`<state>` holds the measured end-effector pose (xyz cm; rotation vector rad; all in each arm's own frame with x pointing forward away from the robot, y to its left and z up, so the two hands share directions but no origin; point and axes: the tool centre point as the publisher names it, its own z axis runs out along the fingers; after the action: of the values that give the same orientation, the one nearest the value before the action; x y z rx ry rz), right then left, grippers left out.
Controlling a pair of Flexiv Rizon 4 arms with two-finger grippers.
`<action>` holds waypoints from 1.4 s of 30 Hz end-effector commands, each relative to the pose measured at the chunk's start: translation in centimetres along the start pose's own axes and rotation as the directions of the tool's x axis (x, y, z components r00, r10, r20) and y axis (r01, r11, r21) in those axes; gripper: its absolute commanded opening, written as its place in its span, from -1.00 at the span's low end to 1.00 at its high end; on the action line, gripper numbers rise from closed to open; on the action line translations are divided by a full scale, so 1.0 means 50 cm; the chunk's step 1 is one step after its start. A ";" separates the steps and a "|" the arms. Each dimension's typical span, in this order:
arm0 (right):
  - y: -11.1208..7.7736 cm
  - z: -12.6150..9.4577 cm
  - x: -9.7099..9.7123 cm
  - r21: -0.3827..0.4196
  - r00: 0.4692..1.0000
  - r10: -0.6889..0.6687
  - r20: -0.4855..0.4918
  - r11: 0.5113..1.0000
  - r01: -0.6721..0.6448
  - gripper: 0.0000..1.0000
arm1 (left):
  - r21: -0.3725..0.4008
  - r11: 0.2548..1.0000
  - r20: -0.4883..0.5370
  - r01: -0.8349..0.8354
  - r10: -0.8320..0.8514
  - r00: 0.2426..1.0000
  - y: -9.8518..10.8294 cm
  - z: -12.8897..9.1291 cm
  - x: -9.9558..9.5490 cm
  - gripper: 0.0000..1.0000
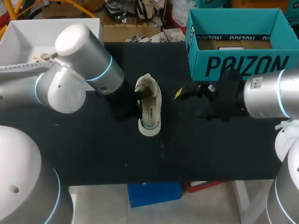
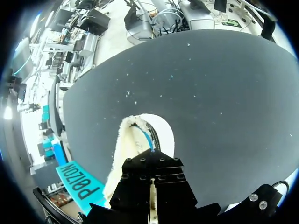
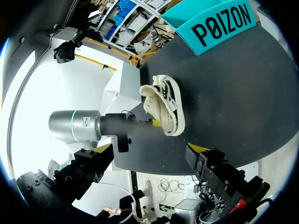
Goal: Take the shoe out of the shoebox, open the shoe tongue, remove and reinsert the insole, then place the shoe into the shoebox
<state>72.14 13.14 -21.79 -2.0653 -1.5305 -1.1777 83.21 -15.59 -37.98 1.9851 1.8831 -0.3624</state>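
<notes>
The white low-top sneaker with fleece lining [image 1: 150, 106] stands sole-down on the black table [image 1: 93, 154], outside the teal cardboard shoebox [image 1: 243, 65] and well apart from it. Its long axis runs from the near table edge toward the far edge. The heel appears to face the robot, with the fleece tongue [image 1: 145, 83] lifted at the far end.

The left gripper [image 3: 155, 123] is clamped on the shoe's left side, with the thin upper pinched between its fingers. The right gripper [image 3: 149, 150] is spread wide and holds nothing, near the shoe's right side.

Handling: the shoe is judged light, with a soft, yielding upper and a stiffer rubber sole. Take hold at the heel collar or side wall. The fleece compresses and may slip.
</notes>
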 end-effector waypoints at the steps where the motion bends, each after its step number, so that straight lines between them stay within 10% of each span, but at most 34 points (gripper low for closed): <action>1: -0.001 0.000 0.001 -0.001 1.000 0.000 0.003 1.000 0.000 1.00 | -0.005 1.000 -0.011 0.003 -0.003 1.000 0.007 0.026 -0.010 -1.00; 26: -0.001 0.000 0.001 -0.001 1.000 0.000 0.003 1.000 0.000 1.00 | 0.029 0.999 -0.088 -0.033 0.035 0.995 0.005 0.093 -0.021 -1.00; 42: -0.001 0.000 0.001 -0.001 1.000 0.000 0.003 1.000 0.000 1.00 | -0.011 1.000 -0.002 -0.025 0.025 1.000 0.007 -0.052 -0.033 -1.00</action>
<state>72.14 13.14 -21.79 -2.0653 -1.5306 -1.1777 84.04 -17.89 -36.93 2.0056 1.8624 -0.3452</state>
